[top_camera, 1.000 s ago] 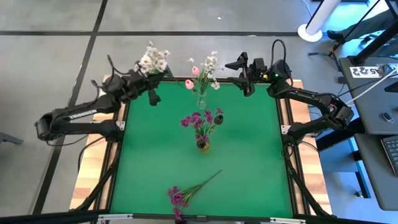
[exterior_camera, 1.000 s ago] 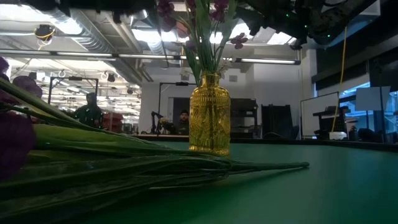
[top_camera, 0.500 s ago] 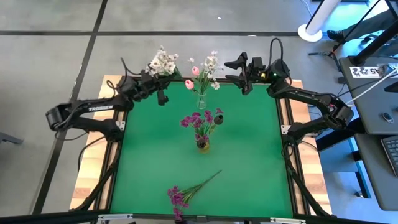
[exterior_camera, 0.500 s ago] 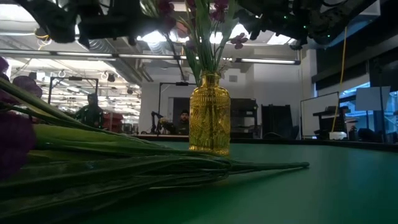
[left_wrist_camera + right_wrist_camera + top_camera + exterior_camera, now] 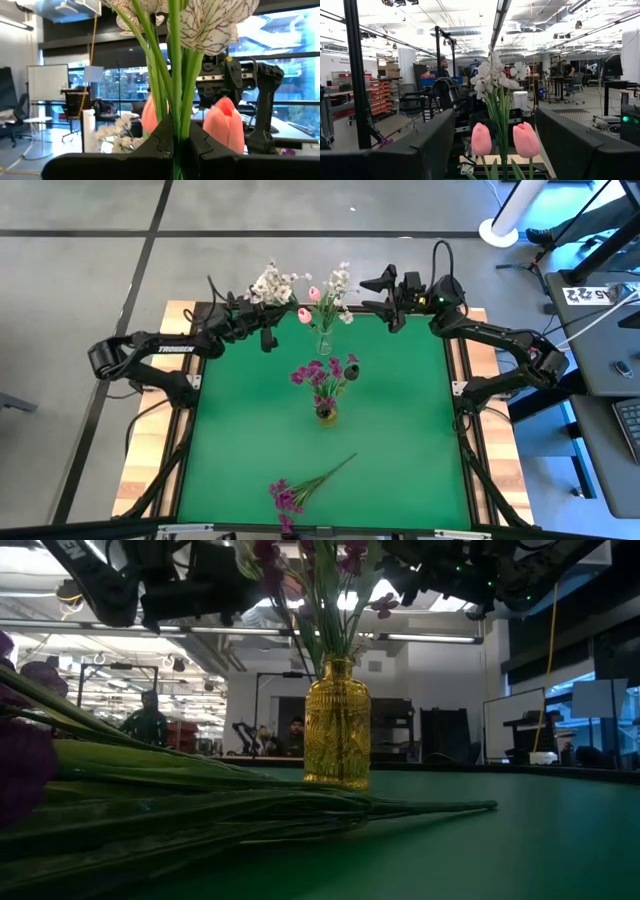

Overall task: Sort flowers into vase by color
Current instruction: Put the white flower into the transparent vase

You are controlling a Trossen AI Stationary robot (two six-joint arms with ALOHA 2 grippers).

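High view. Bench (image 5: 400,430), green top. Landmark: yellow vase (image 5: 326,414) at its centre, holding purple flowers (image 5: 322,373). Beyond the yellow vase, at the far edge, a clear vase (image 5: 323,343) holds white sprigs (image 5: 340,283) and pink tulip buds (image 5: 307,305). On the near side of the yellow vase a loose purple bunch (image 5: 292,492) lies flat on the bench. Left gripper (image 5: 262,330), far-left of the yellow vase and just beside the clear vase, is clamped on a white flower bunch (image 5: 272,282). Right gripper (image 5: 392,295), far-right of the yellow vase, stands wide and empty.

Low view. Yellow vase (image 5: 337,722) upright, green stems rising from it; loose purple bunch (image 5: 200,805) lying in front.

Left wrist view. Fingers (image 5: 200,145) closed on green stems of the white flower bunch (image 5: 200,20); tulip buds (image 5: 224,122) beyond.

Right wrist view. Fingers (image 5: 580,145) spread apart; tulip buds (image 5: 526,139) and white sprigs (image 5: 492,77) between them, farther off.
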